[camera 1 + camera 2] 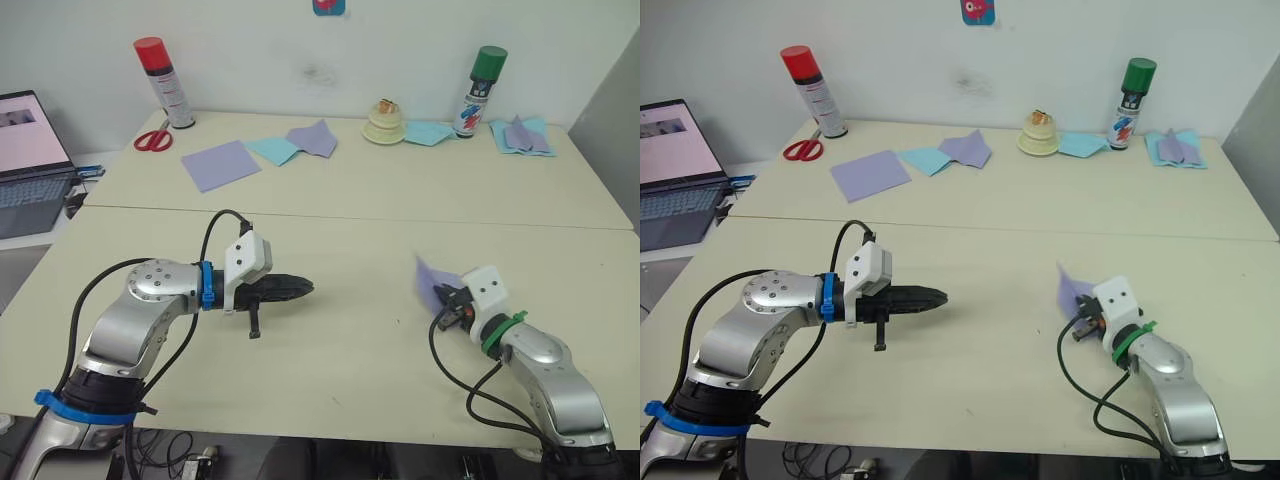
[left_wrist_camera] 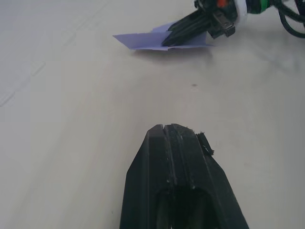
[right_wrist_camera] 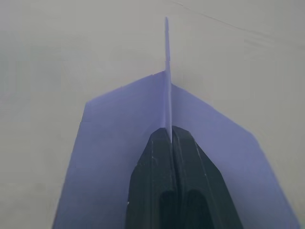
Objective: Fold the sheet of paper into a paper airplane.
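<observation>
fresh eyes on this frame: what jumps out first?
The paper airplane, small, pointed and lavender, pinched in the right gripper over the near table, its centre fin standing up between the shut jaws. Next, the left gripper, jaws shut on nothing, pointing across at the plane from the robot's left. Then the far table's clutter: two spray cans, red-capped and green-capped, scissors, scattered loose sheets.

1. The two head views look forward and down from above the arms over the cream table (image 1: pixel 350 215) to the white wall; they share nearly the whole scene (the right eye sits slightly offset).
2. The left wrist view looks low along the left gripper (image 2: pixel 178 138), across the tabletop toward the right gripper (image 2: pixel 190 29).
3. The right wrist view sits very close behind the paper airplane (image 3: pixel 119 143), a part that both head views share.
</observation>
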Controlling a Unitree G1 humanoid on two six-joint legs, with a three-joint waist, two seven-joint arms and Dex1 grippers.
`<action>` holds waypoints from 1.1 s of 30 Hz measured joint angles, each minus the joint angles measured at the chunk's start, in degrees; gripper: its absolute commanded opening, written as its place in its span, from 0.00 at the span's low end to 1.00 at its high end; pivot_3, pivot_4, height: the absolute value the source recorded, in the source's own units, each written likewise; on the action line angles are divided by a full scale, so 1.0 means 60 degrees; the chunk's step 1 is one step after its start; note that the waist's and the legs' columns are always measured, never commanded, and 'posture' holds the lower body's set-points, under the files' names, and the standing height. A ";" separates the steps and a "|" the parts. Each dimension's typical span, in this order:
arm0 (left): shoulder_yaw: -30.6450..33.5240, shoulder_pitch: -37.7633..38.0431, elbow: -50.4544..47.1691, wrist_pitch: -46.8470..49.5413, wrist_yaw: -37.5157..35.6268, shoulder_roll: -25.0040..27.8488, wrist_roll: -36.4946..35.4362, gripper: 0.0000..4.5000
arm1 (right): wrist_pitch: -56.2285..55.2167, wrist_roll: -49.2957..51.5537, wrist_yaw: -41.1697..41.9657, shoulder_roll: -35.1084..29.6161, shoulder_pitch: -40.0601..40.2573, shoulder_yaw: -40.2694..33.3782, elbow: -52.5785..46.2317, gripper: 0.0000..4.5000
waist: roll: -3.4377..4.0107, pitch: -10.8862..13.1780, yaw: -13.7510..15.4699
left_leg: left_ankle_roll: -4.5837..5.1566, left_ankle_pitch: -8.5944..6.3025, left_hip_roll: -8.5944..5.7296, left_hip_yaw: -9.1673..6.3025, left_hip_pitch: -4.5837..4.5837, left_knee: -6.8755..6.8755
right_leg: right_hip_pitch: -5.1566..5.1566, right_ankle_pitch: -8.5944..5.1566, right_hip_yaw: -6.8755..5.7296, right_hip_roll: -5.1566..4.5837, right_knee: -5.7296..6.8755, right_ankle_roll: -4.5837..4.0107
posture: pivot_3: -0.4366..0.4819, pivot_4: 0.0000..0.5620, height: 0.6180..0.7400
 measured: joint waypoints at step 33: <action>0.1171 0.1095 0.0003 0.0032 0.1017 0.0514 0.0046 0.00 | 0.0922 0.1600 0.0578 -0.1545 -0.0810 -0.0855 -0.1566 0.99 | 0.0004 0.0000 -0.0037 | 0.0004 -0.0002 0.0001 0.0022 -0.0005 -0.0007 | -0.0015 0.0000 0.0024 0.0005 -0.0006 0.0000 | 0.48 0.27 0.81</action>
